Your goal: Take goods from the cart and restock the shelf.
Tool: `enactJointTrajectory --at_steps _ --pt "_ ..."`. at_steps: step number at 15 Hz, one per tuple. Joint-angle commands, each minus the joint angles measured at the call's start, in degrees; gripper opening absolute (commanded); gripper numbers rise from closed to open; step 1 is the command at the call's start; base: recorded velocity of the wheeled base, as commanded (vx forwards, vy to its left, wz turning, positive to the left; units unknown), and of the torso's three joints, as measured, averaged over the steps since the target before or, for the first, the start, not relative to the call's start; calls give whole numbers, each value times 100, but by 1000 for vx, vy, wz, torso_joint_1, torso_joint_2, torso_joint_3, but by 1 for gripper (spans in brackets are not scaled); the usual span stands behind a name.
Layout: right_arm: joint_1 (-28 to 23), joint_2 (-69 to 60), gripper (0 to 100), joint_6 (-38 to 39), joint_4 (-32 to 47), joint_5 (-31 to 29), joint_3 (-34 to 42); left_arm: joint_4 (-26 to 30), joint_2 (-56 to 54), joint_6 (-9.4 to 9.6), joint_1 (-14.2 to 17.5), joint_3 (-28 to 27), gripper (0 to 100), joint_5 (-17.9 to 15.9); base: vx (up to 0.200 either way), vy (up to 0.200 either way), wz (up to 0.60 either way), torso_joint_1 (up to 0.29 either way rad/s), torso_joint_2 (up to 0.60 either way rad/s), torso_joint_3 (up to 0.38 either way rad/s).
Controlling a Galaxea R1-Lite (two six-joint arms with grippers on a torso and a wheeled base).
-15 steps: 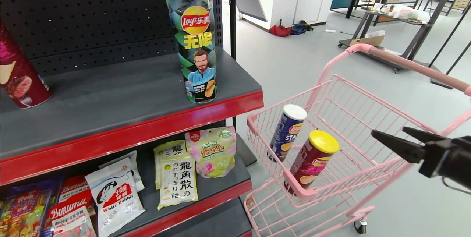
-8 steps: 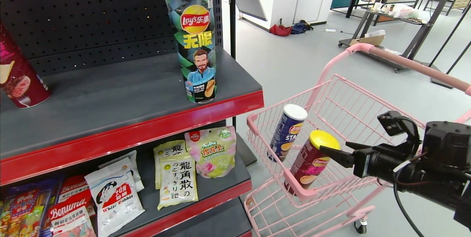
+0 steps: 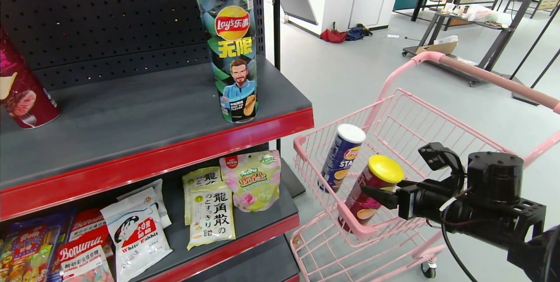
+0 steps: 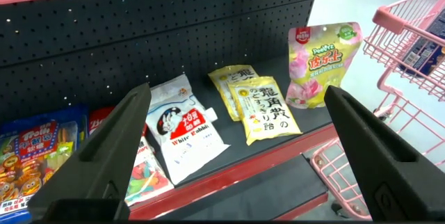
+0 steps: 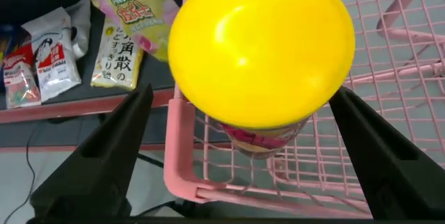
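A pink cart point(image 3: 396, 98) holds a maroon chip can with a yellow lid point(image 3: 369, 192) and a blue chip can with a white lid point(image 3: 342, 157), both leaning against its front wall. My right gripper point(image 3: 383, 185) is inside the cart at the maroon can's top. It is open, and in the right wrist view its fingers point(image 5: 104, 161) flank the yellow lid point(image 5: 261, 46) without closing on it. My left gripper point(image 4: 236, 147) is open and holds nothing, facing the lower shelf point(image 4: 278, 158). The grey upper shelf point(image 3: 131, 115) has a red front edge.
A tall green chip can point(image 3: 229, 45) stands at the upper shelf's right front corner, a maroon can point(image 3: 22, 89) at its far left. Snack bags point(image 3: 210, 212) lie on the lower shelf. Open grey floor lies behind the cart, with metal racks point(image 3: 463, 19) farther back.
My right arm has moved left over the cart to the maroon can, so its open fingers now sit on either side of the yellow lid. The cans and shelf goods have not moved.
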Motion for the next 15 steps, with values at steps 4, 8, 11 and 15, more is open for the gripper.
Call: enactJointTrajectory --at_steps 4,8,11,15 --pt "-44 830 100 -6 -791 -41 -29 0 5 0 2 7 100 1 0 0 0 0 0 0" --pt "-44 1041 100 -6 -1029 -50 -73 0 5 0 2 -1 100 1 0 0 0 0 0 0" --pt "-106 1137 100 -6 -1029 -50 -258 0 5 0 2 -1 100 1 0 0 0 0 0 0" --pt "-123 1269 100 -6 -1029 -50 -469 0 5 0 2 -1 100 1 0 0 0 0 0 0"
